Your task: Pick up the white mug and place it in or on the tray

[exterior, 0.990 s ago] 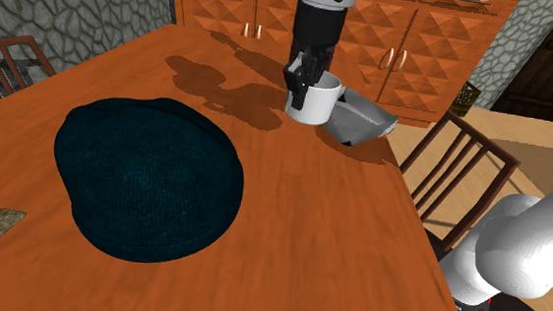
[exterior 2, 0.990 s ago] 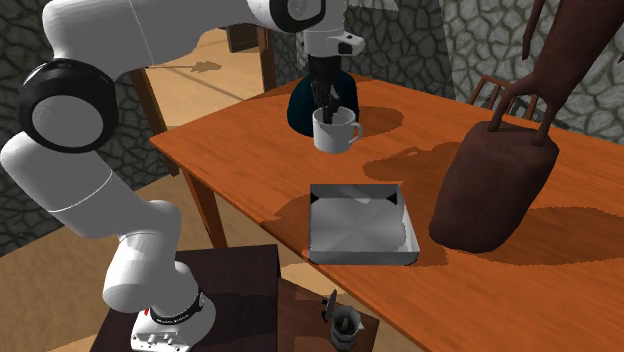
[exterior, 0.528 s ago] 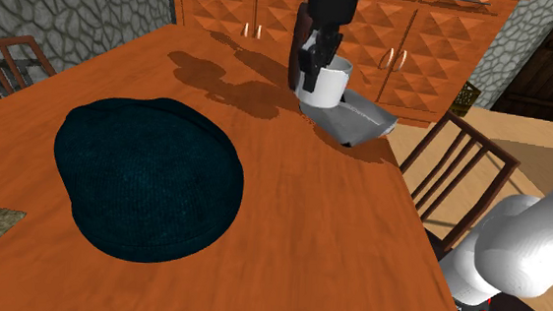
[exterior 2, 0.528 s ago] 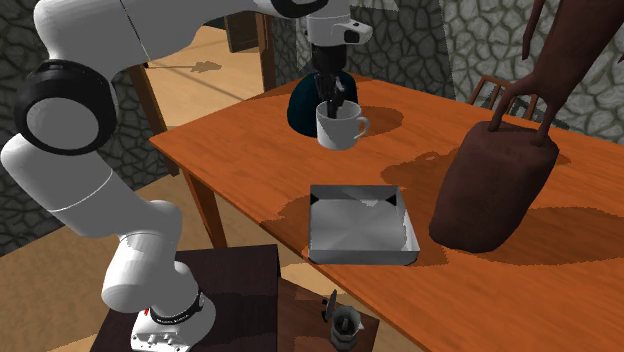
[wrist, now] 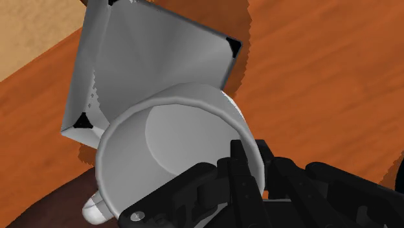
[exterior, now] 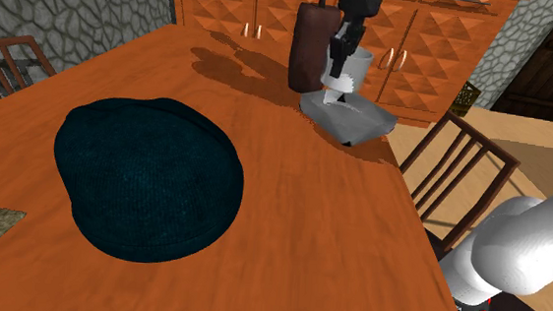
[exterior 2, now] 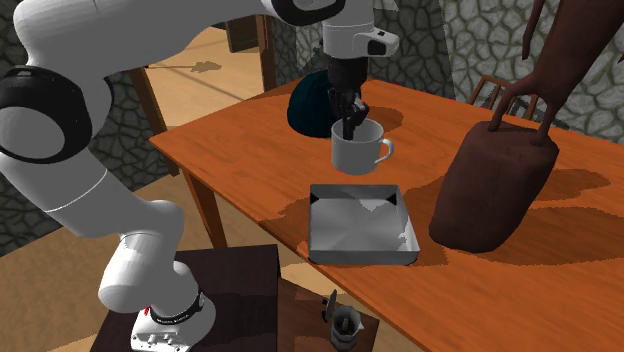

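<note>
Second exterior view: gripper [exterior 2: 348,122] pinches mug [exterior 2: 357,155] rim; mug aloft near tray [exterior 2: 345,232].

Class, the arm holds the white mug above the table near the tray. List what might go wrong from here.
The fingers pinch only one wall of the mug, so it may swing or slip. The mug hangs over the edge of the tray, not its middle; released now, it might catch the rim and tip.

Access to the tray [exterior 2: 350,238] is open from above, crowded on one side by the tall brown bag [exterior 2: 490,195], the dark cap [exterior: 145,176] lying well apart.
</note>
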Robot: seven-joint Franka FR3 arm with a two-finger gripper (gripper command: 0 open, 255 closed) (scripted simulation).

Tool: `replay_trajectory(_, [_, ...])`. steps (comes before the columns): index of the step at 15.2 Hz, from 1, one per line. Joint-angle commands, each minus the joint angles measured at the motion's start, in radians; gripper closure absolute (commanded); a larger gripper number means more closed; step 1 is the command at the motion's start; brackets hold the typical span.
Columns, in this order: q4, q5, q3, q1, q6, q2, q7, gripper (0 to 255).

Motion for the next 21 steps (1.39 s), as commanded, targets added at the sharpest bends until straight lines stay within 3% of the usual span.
replay_trajectory(1, [-0.014,-0.005,-0.035,-0.016,0.001,-0.013,-0.053,255])
replay_trajectory(6, [-0.004,-0.024,-0.119,-0.058,0.001,-0.003,-0.177,255])
replay_trajectory(21, [-0.252,-0.018,-0.12,-0.055,0.192,-0.061,-0.18,255])
